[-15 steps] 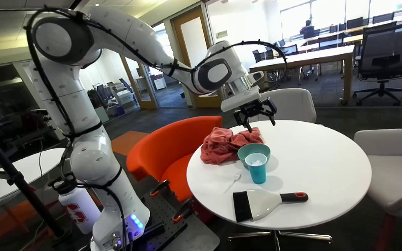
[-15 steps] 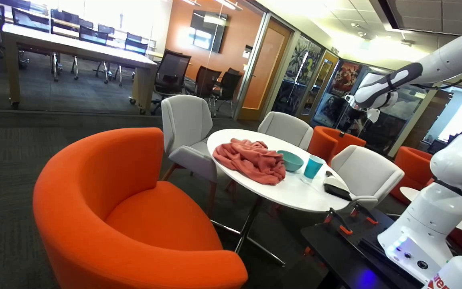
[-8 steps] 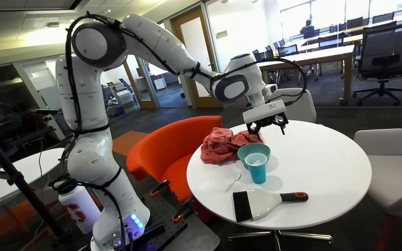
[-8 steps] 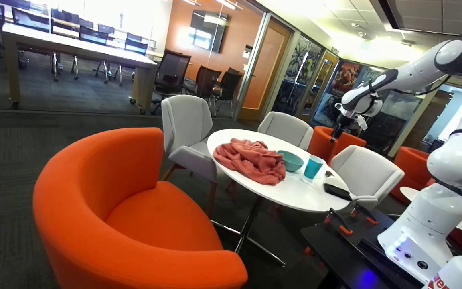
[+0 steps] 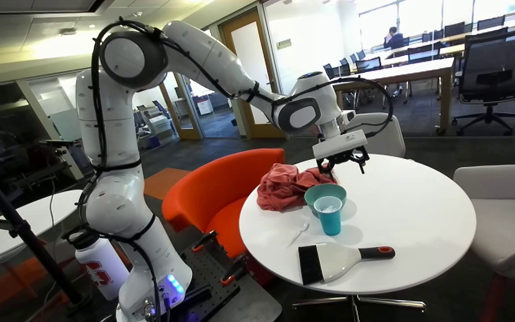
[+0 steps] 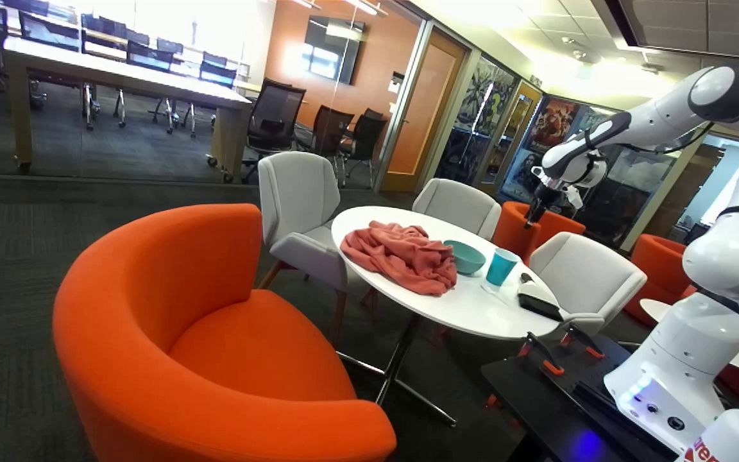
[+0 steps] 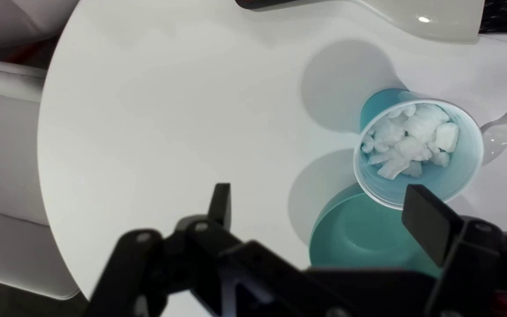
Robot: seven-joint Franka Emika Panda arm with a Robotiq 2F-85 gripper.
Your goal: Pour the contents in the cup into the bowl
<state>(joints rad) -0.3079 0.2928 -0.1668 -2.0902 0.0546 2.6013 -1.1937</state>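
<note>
A cup, pieces inside, stands on the worktop, on the near side of a bowl, in an exterior view. A cloth lies to the bowl's left and far side, a spoon left of the cup, and a brush nearest, its handle to the right. The pincer hangs above the worktop; chairs stand left, right and far.

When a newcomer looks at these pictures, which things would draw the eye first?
Probably the large orange chair, in the foreground of an exterior view. The reddish cloth, crumpled on the white table, may come next. In the wrist view, the white chunks inside the blue cup stand out.
</note>
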